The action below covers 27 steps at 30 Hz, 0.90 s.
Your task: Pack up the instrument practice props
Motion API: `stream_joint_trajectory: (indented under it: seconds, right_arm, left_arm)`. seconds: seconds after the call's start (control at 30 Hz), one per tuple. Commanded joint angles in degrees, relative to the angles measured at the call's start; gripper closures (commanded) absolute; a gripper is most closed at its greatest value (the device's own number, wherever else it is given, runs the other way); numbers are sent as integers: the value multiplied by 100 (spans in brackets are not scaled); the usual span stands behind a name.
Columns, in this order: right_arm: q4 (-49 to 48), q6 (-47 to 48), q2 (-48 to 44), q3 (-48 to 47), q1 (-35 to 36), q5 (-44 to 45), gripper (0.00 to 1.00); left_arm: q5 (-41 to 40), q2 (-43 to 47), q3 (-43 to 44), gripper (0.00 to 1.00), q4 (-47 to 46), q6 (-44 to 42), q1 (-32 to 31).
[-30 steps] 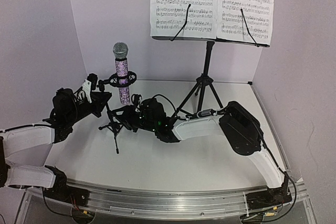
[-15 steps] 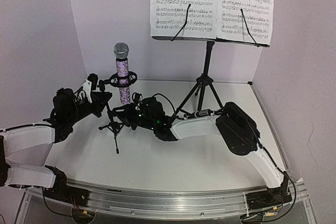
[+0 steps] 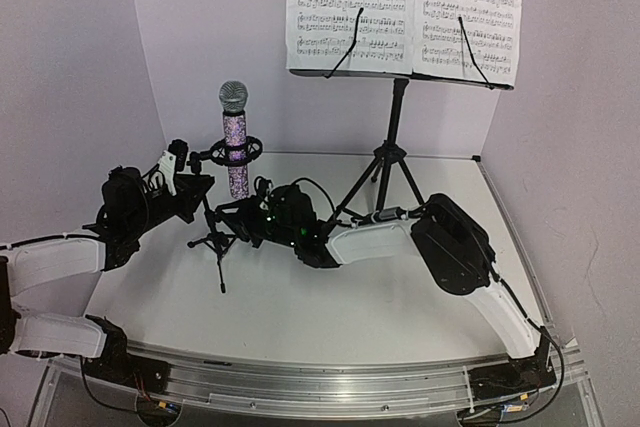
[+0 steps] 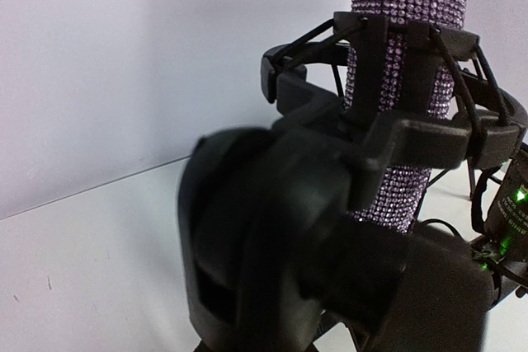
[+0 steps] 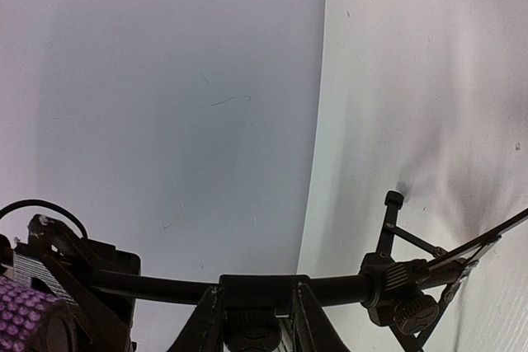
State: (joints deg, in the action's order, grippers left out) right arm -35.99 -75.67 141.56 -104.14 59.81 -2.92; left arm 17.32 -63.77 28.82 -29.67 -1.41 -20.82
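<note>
The purple glitter microphone stands upright in the ring clip of the small black tripod mic stand. My left gripper is at the stand's clip joint. In the left wrist view the dark blurred shape is the clip's joint, with the fingertips barely showing at the bottom edge. My right gripper is part open at the stand's pole, with its fingertips on either side of the pole's sleeve. The tall black music stand holds the white sheet-music pages at the back.
White walls close the table at the back, left and right. The music stand's tripod legs spread just behind my right arm's forearm. One leg of the mic stand points toward the near edge.
The microphone and its clip have shifted slightly right. My right arm has edged a little to the left. The left arm has not moved.
</note>
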Motion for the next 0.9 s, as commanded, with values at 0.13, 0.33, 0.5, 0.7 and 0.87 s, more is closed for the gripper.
stream_joint_trajectory:
  seconds: [0.13,0.33,0.5,0.7,0.87]
  right_arm:
    - [-93,-312,-102,19,74,-179,75]
    - [-92,-331,-128,33,111,-239,77]
    - [-92,-359,-81,-1,111,-278,85]
    - [-92,-112,-63,27,103,-319,100]
    - [-71,2644,-147,156,85,-667,100]
  left_arm:
    - [108,-88,186,100,40,217,-28]
    - [103,-124,194,100,24,198,-32]
    - [92,-136,210,100,4,188,-29]
    - [76,-136,257,100,82,192,-32]
    - [88,-131,413,100,358,170,-26]
